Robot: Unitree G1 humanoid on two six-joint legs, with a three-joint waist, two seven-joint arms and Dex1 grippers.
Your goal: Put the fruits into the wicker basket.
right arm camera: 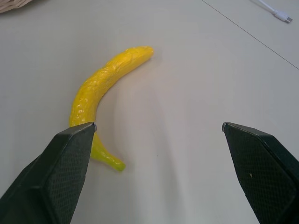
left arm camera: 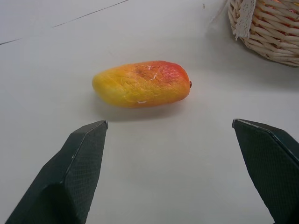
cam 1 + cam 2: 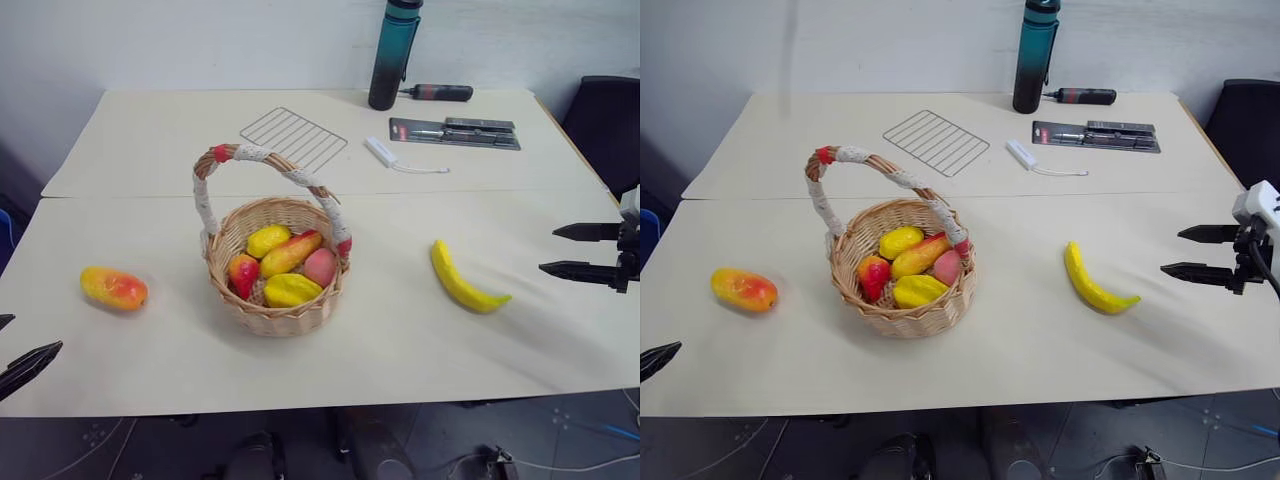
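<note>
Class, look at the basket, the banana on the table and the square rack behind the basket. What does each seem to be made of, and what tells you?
Basket: woven wicker, matt tan; the interlaced strands show.
Banana: probably plastic or foam, not real; the skin is crinkled and evenly yellow.
Rack: thin metal wire, seemingly; fine parallel bars in a frame.

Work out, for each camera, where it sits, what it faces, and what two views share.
Head eye views: look down over the table; wicker basket mid-table, open left hand and open right hand at the edges.
Left wrist view: along its fingers at the mango.
Right wrist view: along its fingers at the banana.
Shared: both wrist views catch the basket.
</note>
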